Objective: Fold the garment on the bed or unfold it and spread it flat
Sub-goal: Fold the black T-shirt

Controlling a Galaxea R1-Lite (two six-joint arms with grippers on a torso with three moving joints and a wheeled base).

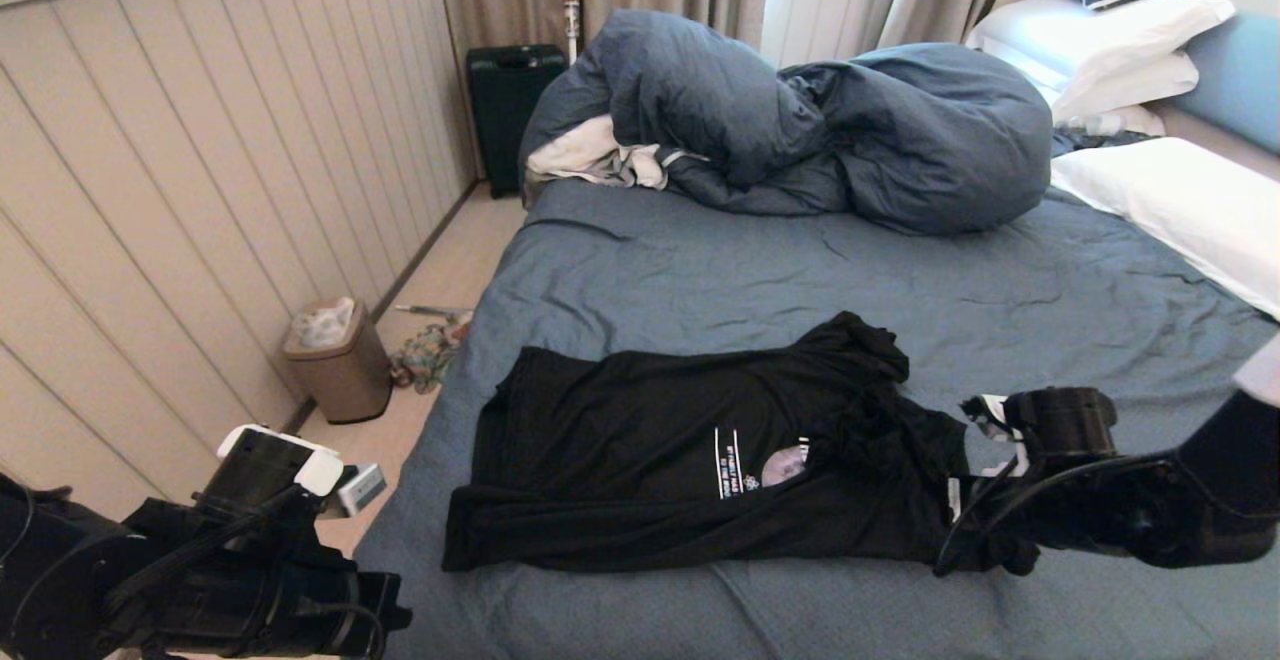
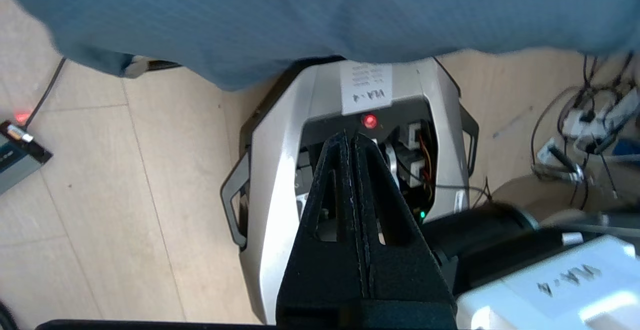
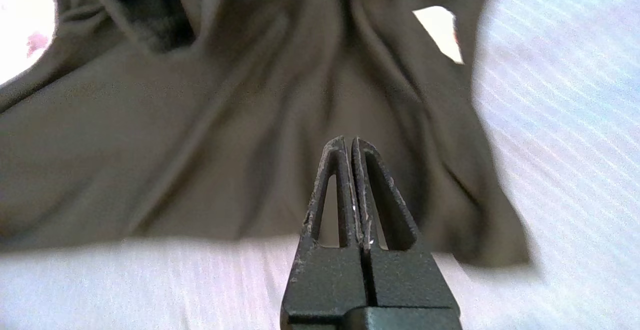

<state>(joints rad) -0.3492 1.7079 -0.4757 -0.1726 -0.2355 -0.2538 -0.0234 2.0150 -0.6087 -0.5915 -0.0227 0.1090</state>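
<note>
Lying across the near half of a large bed with a slate-blue sheet (image 1: 700, 280), a black short-sleeved T-shirt with a grey moon print and white lettering (image 1: 640, 460) is partly doubled over on itself, its fabric bunched into creases on the robot's right side, where a small white neck tag (image 3: 439, 32) shows. The right gripper (image 3: 350, 142) sits over that crumpled end of the shirt, its two black fingers pressed together with nothing between them, and the cloth lies loose beyond the fingertips. In the head view the right arm reaches in from the bed's right edge, low over the sheet.

The left gripper (image 2: 350, 137) hangs off the bed's near left corner, its fingers also clenched on nothing, pointing down at the robot's own grey base (image 2: 270, 180) on the pale wooden floor (image 2: 125, 180).

Further up the bed, a bulky slate-blue duvet (image 1: 800, 120) is heaped in a mound, well apart from the shirt, with a white-grey cloth (image 1: 590, 160) tucked against its left side. White pillows (image 1: 1170, 200) line the right edge. A small tan waste bin (image 1: 340, 365) stands on the floor beside the panelled wall.
</note>
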